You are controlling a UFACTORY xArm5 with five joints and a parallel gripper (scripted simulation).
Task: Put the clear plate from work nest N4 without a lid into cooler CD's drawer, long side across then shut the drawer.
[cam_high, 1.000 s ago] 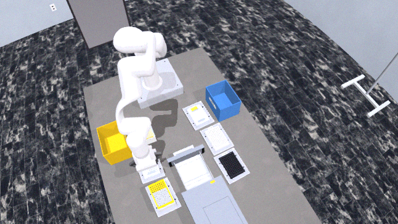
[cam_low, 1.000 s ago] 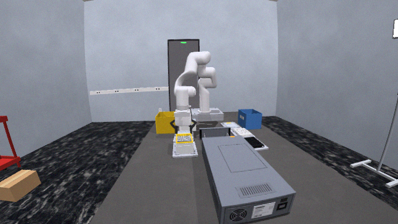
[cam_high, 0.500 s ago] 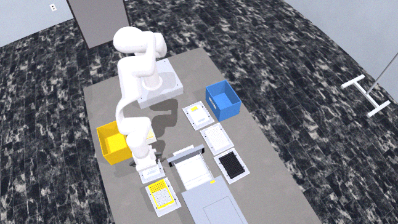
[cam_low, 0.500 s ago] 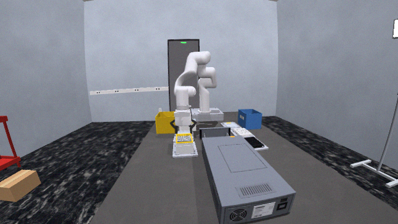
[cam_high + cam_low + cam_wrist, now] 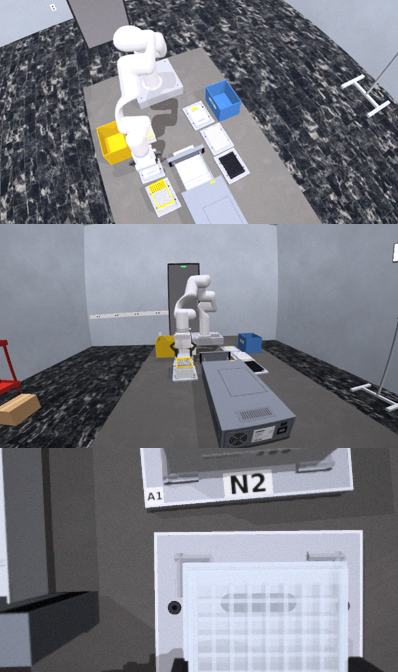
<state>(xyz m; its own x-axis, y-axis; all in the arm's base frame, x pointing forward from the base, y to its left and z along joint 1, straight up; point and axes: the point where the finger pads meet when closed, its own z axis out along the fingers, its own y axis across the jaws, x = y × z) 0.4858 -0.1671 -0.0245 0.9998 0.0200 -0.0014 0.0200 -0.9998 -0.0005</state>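
My gripper (image 5: pixel 151 168) is shut on the clear plate (image 5: pixel 265 615), a see-through well plate with no lid. It holds the plate flat, a little above its white work nest (image 5: pixel 257 550). The nest's slot shows through the plate, and the fingertips are mostly out of frame in the wrist view. The grey cooler CD (image 5: pixel 212 203) lies to my left with its drawer (image 5: pixel 192 169) pulled out and open. Its yellow lamp (image 5: pixel 212 182) is lit. The drawer's front (image 5: pixel 47 623) is at the left in the wrist view. In the exterior view the gripper (image 5: pixel 183 347) hangs left of the cooler (image 5: pixel 243 396).
Nest N2 (image 5: pixel 247 475) with a yellow-framed rack (image 5: pixel 162 194) lies just beyond the plate's nest. A yellow bin (image 5: pixel 112 144) stands close behind the arm, and a blue bin (image 5: pixel 222 100) at the far left. Three more nests with plates (image 5: pixel 198 114), (image 5: pixel 216 138), (image 5: pixel 231 164) line the drawer's left side.
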